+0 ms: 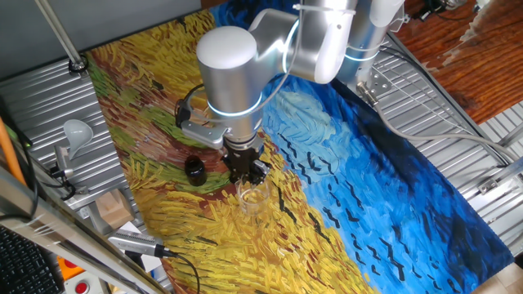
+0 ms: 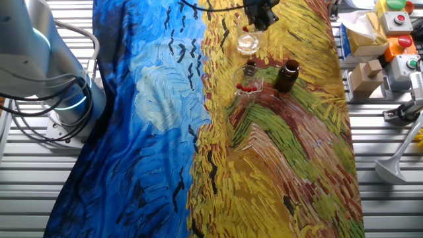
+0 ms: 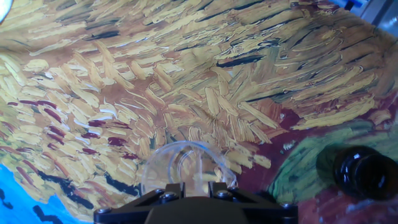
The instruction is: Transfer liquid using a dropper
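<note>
A red bulb of the dropper [image 2: 246,28] shows right at my gripper [image 2: 258,23], which hangs directly over a small clear beaker [image 2: 248,43]. In the hand view the beaker [image 3: 186,163] lies just past the gripper [image 3: 193,186], with a pale thin stem between the narrowly spaced fingers. From the opposite side the gripper [image 1: 249,175] stands low over the same beaker [image 1: 255,198], and the bulb shows there. The jaws look shut on the dropper.
A second clear beaker [image 2: 247,82] holds red-bulbed droppers. A dark brown bottle [image 2: 286,75] stands beside it and shows again as the bottle [image 3: 364,174] and the bottle [image 1: 194,170]. Boxes and push buttons [image 2: 396,33] line the table edge.
</note>
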